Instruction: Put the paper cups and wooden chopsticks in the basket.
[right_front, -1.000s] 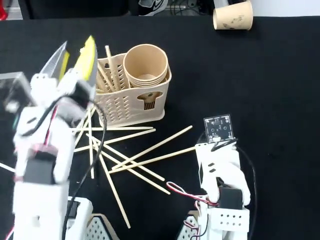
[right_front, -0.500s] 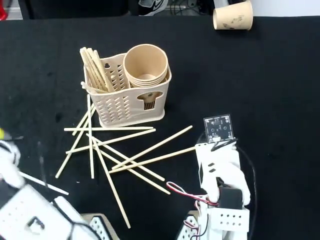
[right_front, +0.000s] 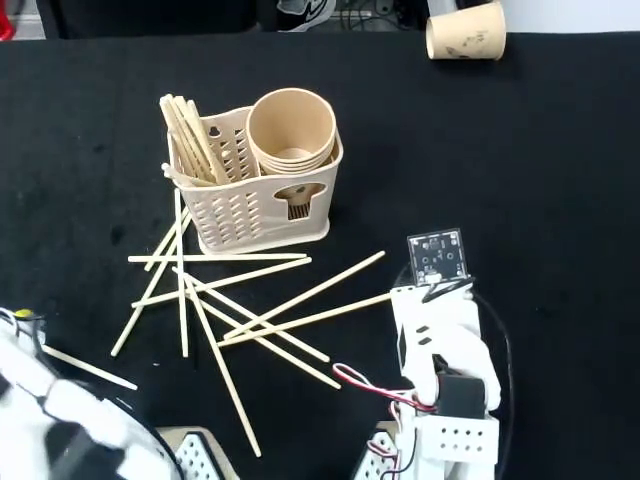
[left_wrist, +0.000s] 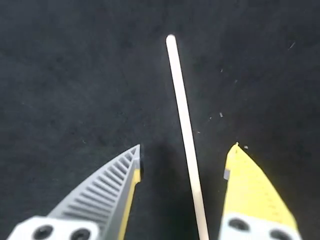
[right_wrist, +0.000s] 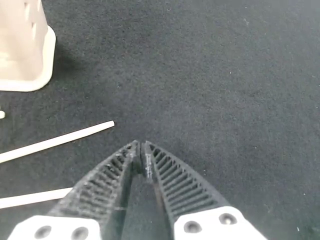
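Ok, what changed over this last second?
The left gripper withdrew from the basket back toward its own base and now hangs open astride a lone chopstick. The chopstick bundle it had covered stands in the basket. Unchanged: scattered chopsticks, stacked paper cups, far cup, shut right gripper.

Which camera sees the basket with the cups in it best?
The high view. It shows the whole cream plastic slotted basket, with stacked paper cups and wooden chopsticks inside. The right wrist view catches just one bottom corner.
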